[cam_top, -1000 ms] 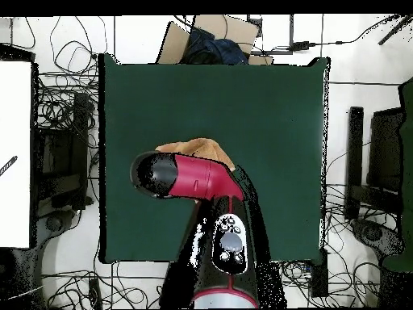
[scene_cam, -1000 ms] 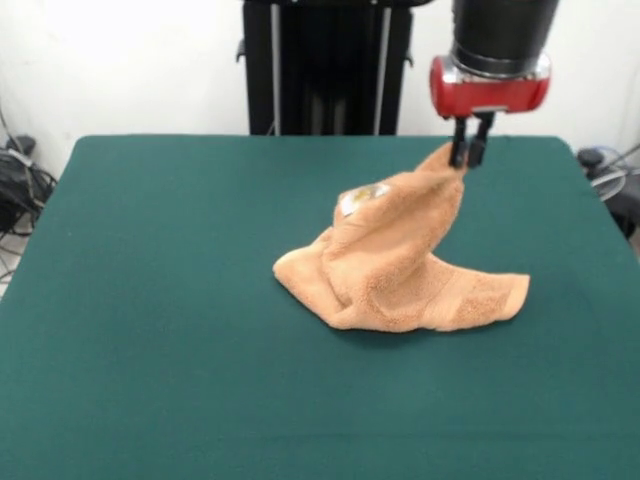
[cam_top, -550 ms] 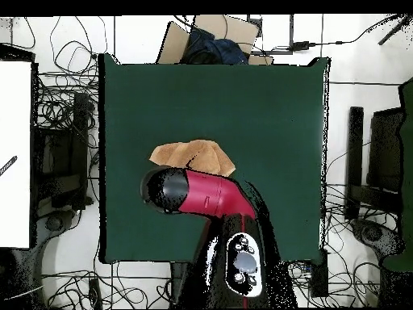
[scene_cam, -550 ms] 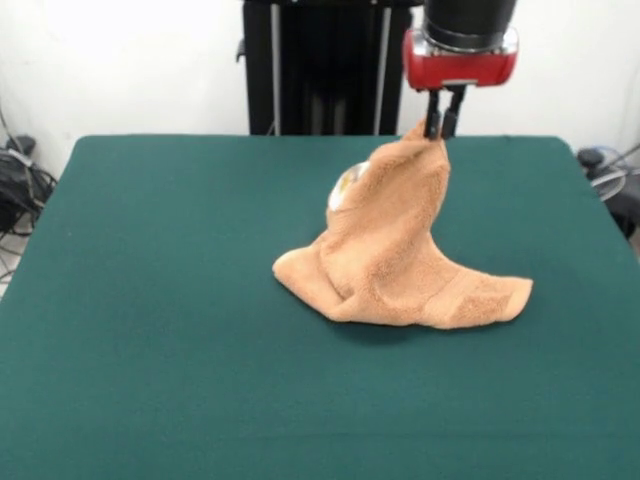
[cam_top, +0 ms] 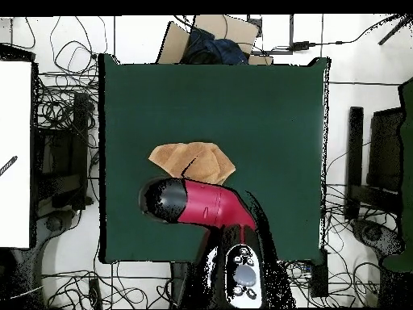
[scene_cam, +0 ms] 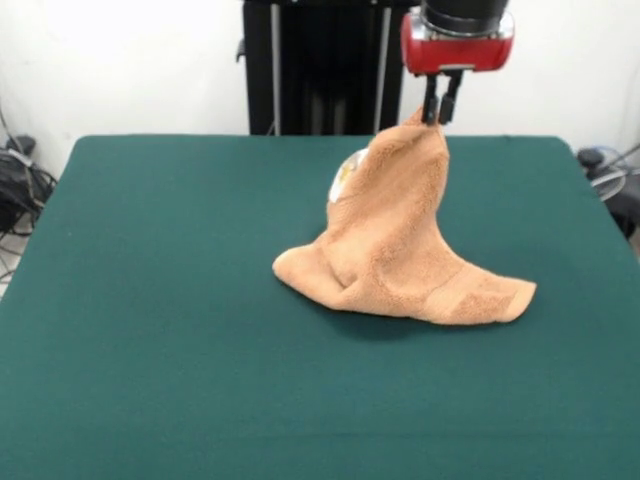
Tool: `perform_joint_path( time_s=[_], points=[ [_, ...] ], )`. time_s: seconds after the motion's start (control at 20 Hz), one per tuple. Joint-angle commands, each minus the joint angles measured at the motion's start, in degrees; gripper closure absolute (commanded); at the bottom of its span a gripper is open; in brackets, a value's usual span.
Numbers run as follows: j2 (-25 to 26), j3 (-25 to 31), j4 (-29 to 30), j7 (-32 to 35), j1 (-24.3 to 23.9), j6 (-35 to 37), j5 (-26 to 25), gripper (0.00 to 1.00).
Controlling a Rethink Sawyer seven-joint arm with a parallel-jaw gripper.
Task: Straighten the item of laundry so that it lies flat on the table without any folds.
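Near the top right of the front view, my gripper (scene_cam: 437, 113) is pinched tight on one corner of the towel (scene_cam: 400, 250), fingers closed with cloth between them. From that raised corner the towel hangs in a tall cone, and a white label (scene_cam: 347, 170) shows on its left slope. Its lower part spreads on the table (scene_cam: 150, 300), one flap reaching right. Seen from overhead, my arm (cam_top: 202, 203) covers the towel's lower edge, and the towel (cam_top: 192, 161) lies left of the table's (cam_top: 274, 105) centre.
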Motion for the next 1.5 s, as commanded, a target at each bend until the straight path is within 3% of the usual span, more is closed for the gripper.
perform_joint_path(
  time_s=[0.05, 0.7, 1.5],
  points=[
    [-0.7, 1.8, 8.9, 12.6, 1.8, -6.6, 0.6, 1.0],
    [-3.6, -1.2, 16.4, 17.7, 7.1, -11.4, 4.3, 1.0],
    [-5.0, 0.9, 20.4, 16.8, 7.0, -13.1, 8.8, 1.0]
  ],
)
